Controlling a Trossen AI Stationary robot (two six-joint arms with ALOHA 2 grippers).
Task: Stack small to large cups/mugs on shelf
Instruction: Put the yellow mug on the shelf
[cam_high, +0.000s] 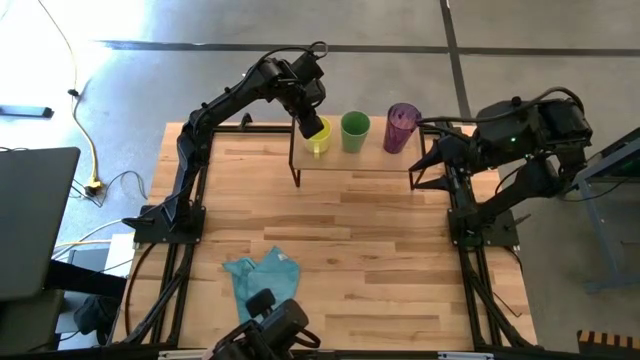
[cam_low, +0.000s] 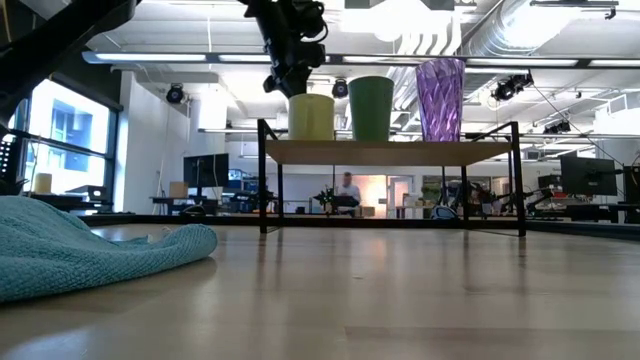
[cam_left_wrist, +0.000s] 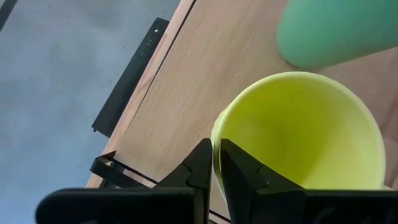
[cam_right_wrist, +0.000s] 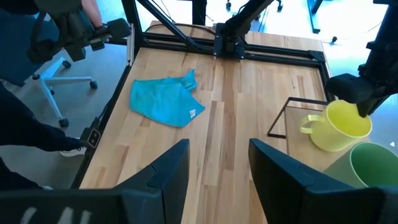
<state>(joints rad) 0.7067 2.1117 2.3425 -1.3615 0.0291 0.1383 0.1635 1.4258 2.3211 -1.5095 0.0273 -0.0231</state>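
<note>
Floor (cam_high: 200, 75): grey concrete with dark joint lines, a bright patch of light at one side. A yellow cable (cam_high: 85, 140) trails across it. Ceiling: exposed silver ductwork (cam_low: 520, 30) and white beams, industrial type. Tall window (cam_low: 60, 140) at the side admits daylight. Desks with dark monitors (cam_low: 205, 170) stand at the rear. A person (cam_low: 347, 190) sits in the far background. An office chair's castor base (cam_right_wrist: 62, 84) stands beside the table.

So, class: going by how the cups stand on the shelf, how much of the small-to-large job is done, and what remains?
Done: the yellow mug, green cup and purple tumbler all stand in a row on the shelf, ordered by height in the low view. In hand: the left gripper has its jaws shut on the mug's rim. Left: letting go and pulling away. The right gripper waits open beside the shelf.
</note>
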